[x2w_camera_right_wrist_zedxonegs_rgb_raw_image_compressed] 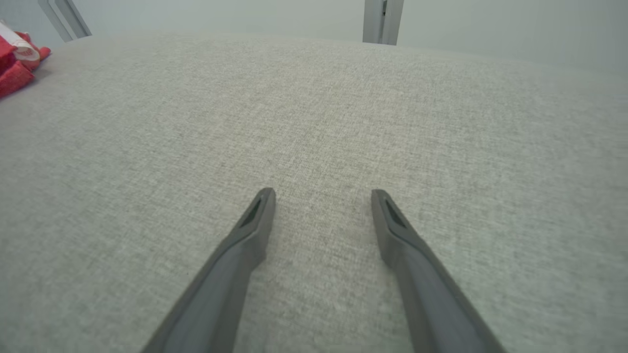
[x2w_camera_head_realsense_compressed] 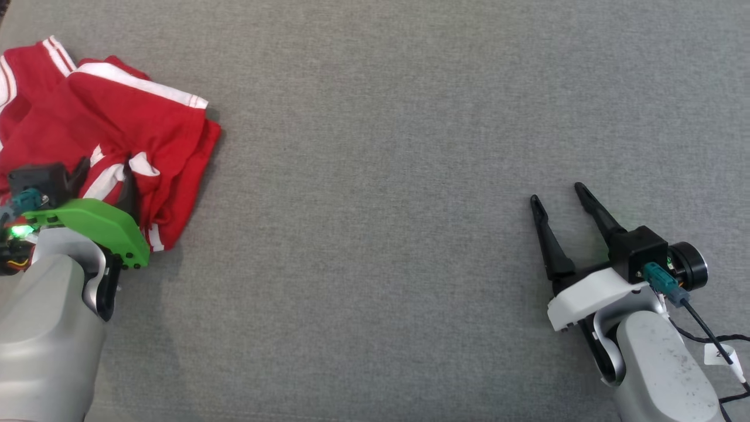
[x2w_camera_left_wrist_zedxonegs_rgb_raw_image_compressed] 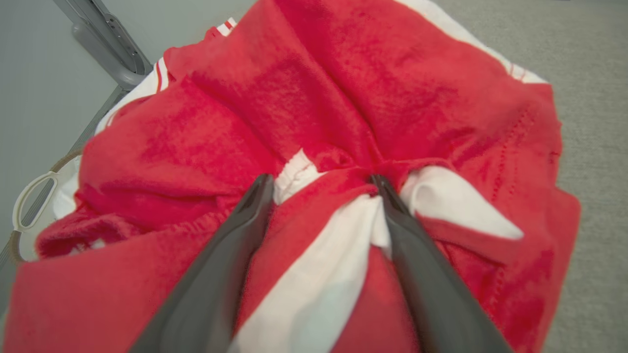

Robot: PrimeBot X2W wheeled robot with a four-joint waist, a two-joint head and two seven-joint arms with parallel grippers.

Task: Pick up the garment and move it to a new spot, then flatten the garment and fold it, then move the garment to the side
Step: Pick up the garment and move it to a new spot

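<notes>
Plainly, the garment (x2w_camera_head_realsense_compressed: 117,135) is the thing to steer by: a red piece with white stripes, lying crumpled in loose folds on the grey fabric-covered table (x2w_camera_head_realsense_compressed: 375,176). In the head view it sits at the table's far left, and one striped hem runs along its upper edge.

The left gripper (x2w_camera_head_realsense_compressed: 104,176) is on the near edge of the garment, with its green wrist cover (x2w_camera_head_realsense_compressed: 94,225) over the edge of the cloth. In the left wrist view the left gripper (x2w_camera_left_wrist_zedxonegs_rgb_raw_image_compressed: 321,180) has its two dark fingers spread wide, and the tips are pushed into the folds of the garment (x2w_camera_left_wrist_zedxonegs_rgb_raw_image_compressed: 343,88). A band of red cloth with a white stripe lies between them (nothing is pinched, since the fingers stand apart on either side of it). Whether the tips reach the table beneath the cloth cannot be told. Bare table (x2w_camera_left_wrist_zedxonegs_rgb_raw_image_compressed: 588,49) shows beyond the garment's right edge, and a grey metal post (x2w_camera_left_wrist_zedxonegs_rgb_raw_image_compressed: 105,44) stands past its far corner.

The right gripper (x2w_camera_head_realsense_compressed: 556,193) is well apart from the garment, off to its right, with a white wrist cover (x2w_camera_head_realsense_compressed: 586,293) behind it. Its fingers are spread too and hold nothing. In the right wrist view the right gripper (x2w_camera_right_wrist_zedxonegs_rgb_raw_image_compressed: 322,193) points over bare table (x2w_camera_right_wrist_zedxonegs_rgb_raw_image_compressed: 314,122), and a corner of the garment (x2w_camera_right_wrist_zedxonegs_rgb_raw_image_compressed: 14,73) shows at the far left.
</notes>
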